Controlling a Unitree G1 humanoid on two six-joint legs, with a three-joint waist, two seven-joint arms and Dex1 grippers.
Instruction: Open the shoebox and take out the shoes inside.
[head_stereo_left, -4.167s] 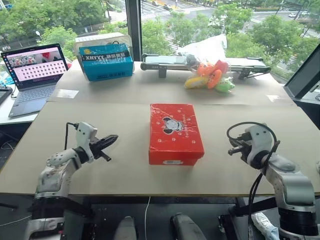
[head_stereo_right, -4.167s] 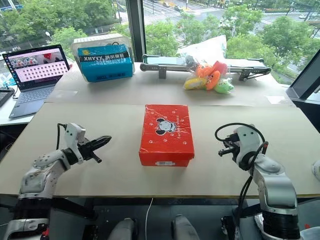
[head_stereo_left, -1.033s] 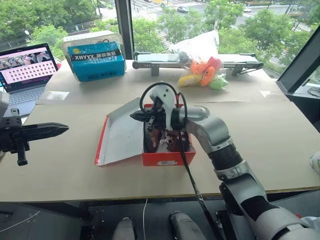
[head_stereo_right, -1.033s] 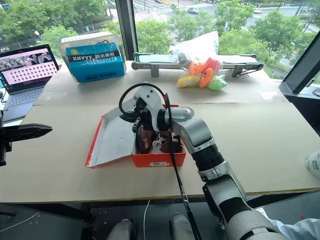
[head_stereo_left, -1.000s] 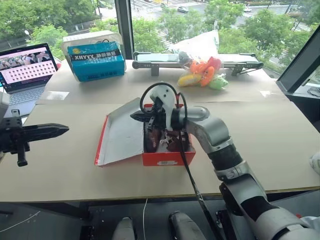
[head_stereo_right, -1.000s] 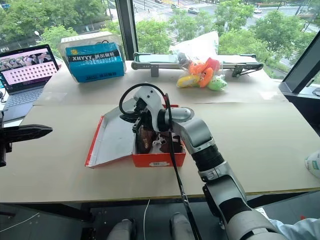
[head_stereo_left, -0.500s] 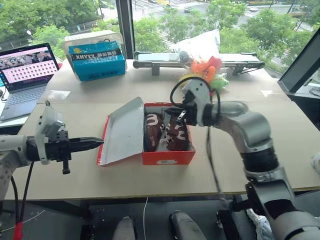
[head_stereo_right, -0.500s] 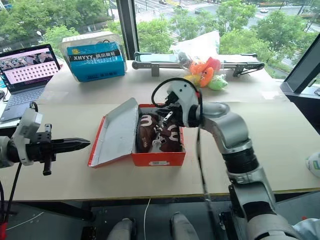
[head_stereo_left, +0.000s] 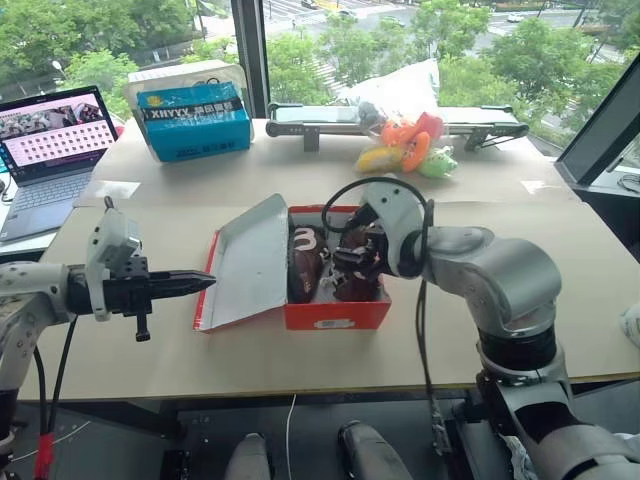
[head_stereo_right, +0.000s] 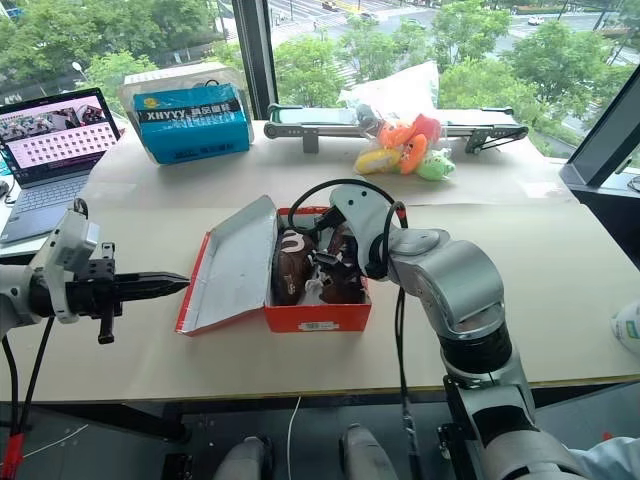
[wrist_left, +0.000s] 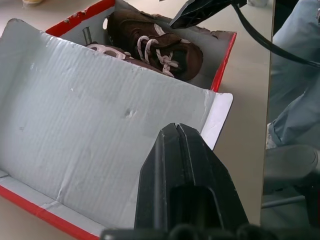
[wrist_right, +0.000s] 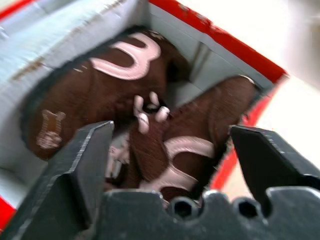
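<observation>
**Shoebox** (head_stereo_left: 336, 316): red, mid-table (head_stereo_left: 300, 365). Lid (head_stereo_left: 248, 265) was shut 4.2 s ago; it lay flipped open to robot's L, grey inside up.
**Contents:** 2 brown shoes (head_stereo_left: 305, 262), both in box, none out.
**R gripper** (wrist_right: 171, 129): over open box, opening. Fingers spread wide over shoes, nothing gripped.
**L gripper** (wrist_left: 176, 135): fingers pressed together, empty, tip near lid's outer edge.
**Judged:** opening done, extraction pending.
**Surface:** tan tabletop.
**Room:** laptop (head_stereo_left: 60, 130), blue carton (head_stereo_left: 195, 122), plush toys (head_stereo_left: 405, 150) at back; window (head_stereo_left: 450, 40) w/ trees.
</observation>
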